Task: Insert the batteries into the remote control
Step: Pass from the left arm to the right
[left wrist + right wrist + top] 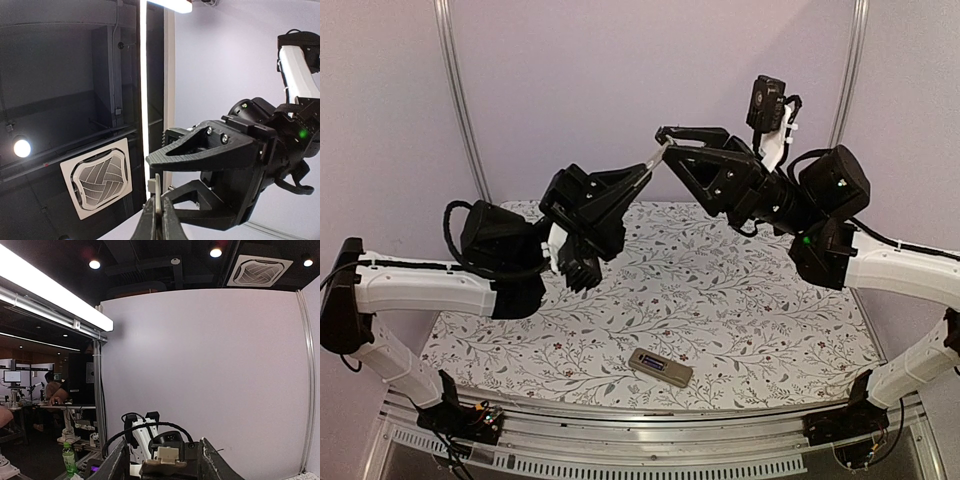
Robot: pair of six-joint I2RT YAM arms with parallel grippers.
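— Black left end effector, clamped tight on a thin pale plate, holds it edge-up high above the remote control. What's meeting it?

— The right end effector. Its jaws are part open, one either side of the plate's free end. No contact can be made out, and it has hold of nothing.

— Which step is this?

— A mid-air handover, by the look of it. The plate may be the remote control's battery door, though these views can't confirm that.

— And the remote control itself?

— Lying flat on the flowered bench, both end effectors well above it. Its greyish back is up with a dark strip showing, likely the open recess. The batteries appear in that recess.

— What does the next move call for?

— The right jaws should pinch the plate squarely before the left lets go, since a thin piece held by its edge could slip. Then the plate wants fitting back on the remote control, over the cells already in it.
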